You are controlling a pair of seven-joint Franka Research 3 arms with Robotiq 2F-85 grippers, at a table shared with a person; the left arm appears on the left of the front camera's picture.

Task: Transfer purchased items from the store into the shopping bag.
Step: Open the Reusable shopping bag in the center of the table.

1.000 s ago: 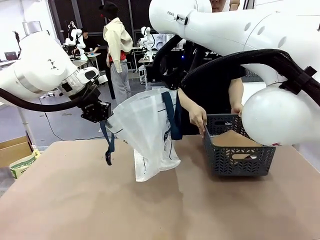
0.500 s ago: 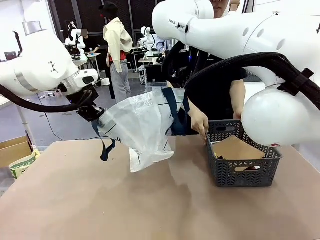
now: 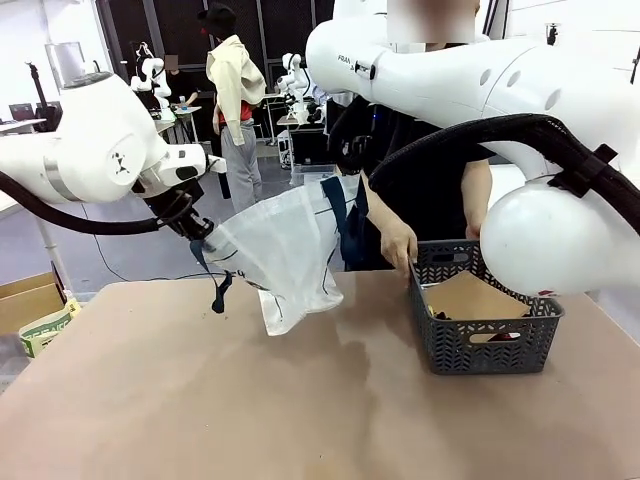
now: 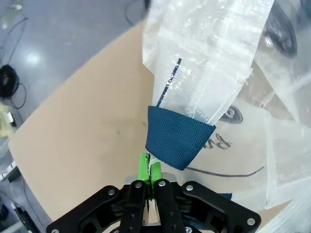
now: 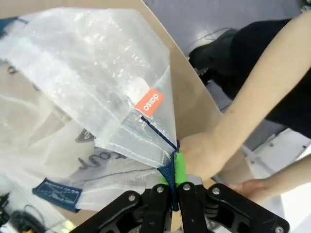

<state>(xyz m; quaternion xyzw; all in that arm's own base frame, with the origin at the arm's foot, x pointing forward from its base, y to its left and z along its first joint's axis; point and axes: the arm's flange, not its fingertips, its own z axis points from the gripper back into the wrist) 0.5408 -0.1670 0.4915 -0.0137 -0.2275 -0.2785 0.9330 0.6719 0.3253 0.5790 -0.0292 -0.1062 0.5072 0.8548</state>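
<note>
**Bag held up at two points, basket on the surface**

Front view:
- The translucent whitish crinkly plastic shopping bag [image 3: 285,250] hangs in the middle of the frame, spread sideways above the brown surface [image 3: 300,410]. I cannot tell whether its lower corner touches the surface.
- The left pincer [image 3: 197,228], at centre left, is clamped on the bag's left edge. A navy strap handle [image 3: 218,292] dangles below it.
- The dark grey lattice-sided plastic basket [image 3: 485,340] stands on the surface at centre right, apart from the bag. A tan flat piece [image 3: 470,295] lies tilted inside it, and a bit of red shows through the handle slot.
- A person's hand [image 3: 400,243] is at the basket's far left corner.

Left wrist view:
- The pincer's green pads [image 4: 144,165] are pressed together at bottom centre, pinching the bag's thin edge.
- Just above them is a navy mesh strap patch [image 4: 177,141].
- The bag's film runs up to the upper right, and dark print shows through it at centre right.

Right wrist view:
- The right pincer [image 5: 174,178], at bottom centre, is closed tight on a navy strap at the bag's rim.
- The film fans out towards the upper left.
- An orange label [image 5: 148,102] sits on the bag at mid-frame.
- The person's forearm [image 5: 248,92] crosses the right side of the frame.
</note>
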